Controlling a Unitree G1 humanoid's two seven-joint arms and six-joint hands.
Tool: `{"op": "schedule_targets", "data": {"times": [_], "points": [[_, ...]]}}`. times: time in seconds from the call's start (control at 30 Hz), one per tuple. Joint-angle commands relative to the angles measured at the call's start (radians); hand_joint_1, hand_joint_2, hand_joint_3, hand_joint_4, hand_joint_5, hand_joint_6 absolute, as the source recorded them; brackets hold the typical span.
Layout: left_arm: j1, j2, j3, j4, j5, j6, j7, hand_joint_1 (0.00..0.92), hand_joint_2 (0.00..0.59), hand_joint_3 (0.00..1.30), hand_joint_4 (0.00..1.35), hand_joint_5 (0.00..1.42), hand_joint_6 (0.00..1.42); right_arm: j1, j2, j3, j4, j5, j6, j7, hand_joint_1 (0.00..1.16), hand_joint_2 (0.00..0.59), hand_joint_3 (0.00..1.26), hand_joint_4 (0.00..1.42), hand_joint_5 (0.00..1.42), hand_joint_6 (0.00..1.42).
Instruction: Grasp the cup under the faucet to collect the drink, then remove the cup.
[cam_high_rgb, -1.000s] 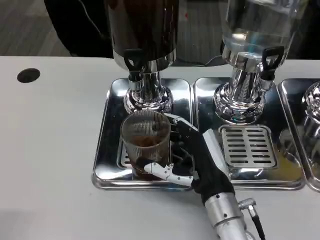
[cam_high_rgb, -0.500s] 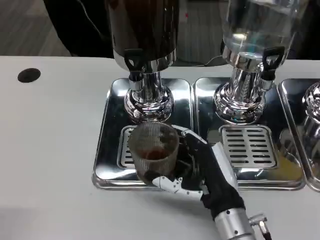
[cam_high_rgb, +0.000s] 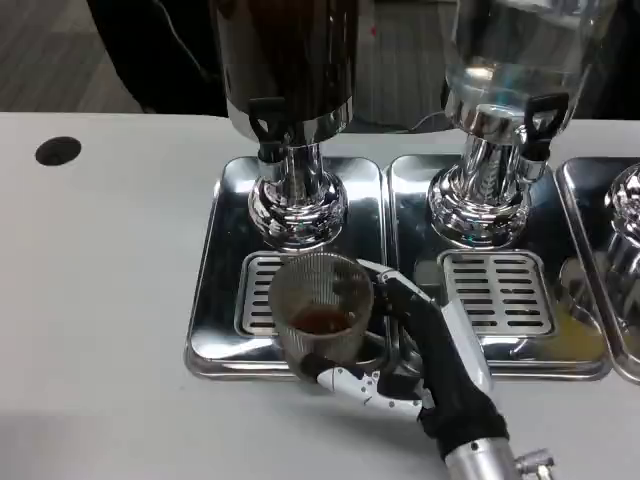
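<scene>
Since a second ago, the cup (cam_high_rgb: 321, 317) has come away from under the dark dispenser's faucet (cam_high_rgb: 268, 127) and toward the near edge of the left drip tray (cam_high_rgb: 215, 300); the right hand (cam_high_rgb: 425, 355) has drawn back with it, and its forearm now leaves the picture lower down.

At the far left, a black round hole (cam_high_rgb: 57, 150) sits in the white table (cam_high_rgb: 100, 300). Next comes the left drip tray, shiny steel, with the dark dispenser (cam_high_rgb: 288, 70) standing on its far half on a chrome pedestal. The slotted grate (cam_high_rgb: 258, 305) shows to the left of the cup. The cup is ribbed and see-through, upright, with a little brown drink in its bottom. It sits over the front edge of the tray, well clear of the faucet; whether its base touches the tray cannot be told. The right hand grasps it from the right side, the thumb wrapped across the near side of the cup's base and the other fingers curled behind its far side.

Further right stands the clear dispenser (cam_high_rgb: 515, 55) on the second drip tray (cam_high_rgb: 570, 350), its own grate (cam_high_rgb: 497, 292) bare. At the right edge, a third tray (cam_high_rgb: 600, 200) shows in part with another chrome base.
</scene>
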Motion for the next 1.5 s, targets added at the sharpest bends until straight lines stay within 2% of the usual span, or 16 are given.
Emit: {"op": "schedule_targets", "data": {"times": [0.03, 0.4, 0.93, 1.1, 1.5], "points": [[0.001, -0.006, -0.001, -0.016, 0.001, 0.011, -0.016, 0.0, 0.015, 0.0, 0.0, 0.0, 0.0, 0.024, -0.007, -0.006, -0.065, 0.002, -0.051, 0.0, 0.87, 0.217, 0.38, 0.38, 0.4, 0.31], [-0.006, -0.009, -0.001, -0.021, 0.002, 0.016, -0.025, 0.0, 0.015, 0.0, 0.0, 0.0, 0.0, 0.103, -0.024, -0.007, -0.144, 0.003, -0.067, 0.007, 0.87, 0.217, 0.38, 0.39, 0.4, 0.31], [-0.013, -0.01, -0.004, -0.039, 0.001, 0.03, -0.034, 0.0, 0.015, 0.0, 0.0, 0.0, 0.0, 0.186, -0.045, -0.016, -0.208, 0.005, -0.107, 0.02, 0.86, 0.227, 0.38, 0.4, 0.4, 0.31], [-0.013, -0.011, -0.004, -0.042, 0.001, 0.031, -0.036, 0.0, 0.015, 0.0, 0.0, 0.0, 0.0, 0.203, -0.049, -0.017, -0.219, 0.004, -0.114, 0.022, 0.86, 0.228, 0.38, 0.4, 0.41, 0.31], [-0.013, -0.013, -0.003, -0.051, -0.001, 0.035, -0.041, 0.0, 0.015, 0.0, 0.0, 0.0, 0.0, 0.224, -0.061, -0.019, -0.181, 0.009, -0.149, 0.024, 0.86, 0.228, 0.38, 0.4, 0.41, 0.31]]}}
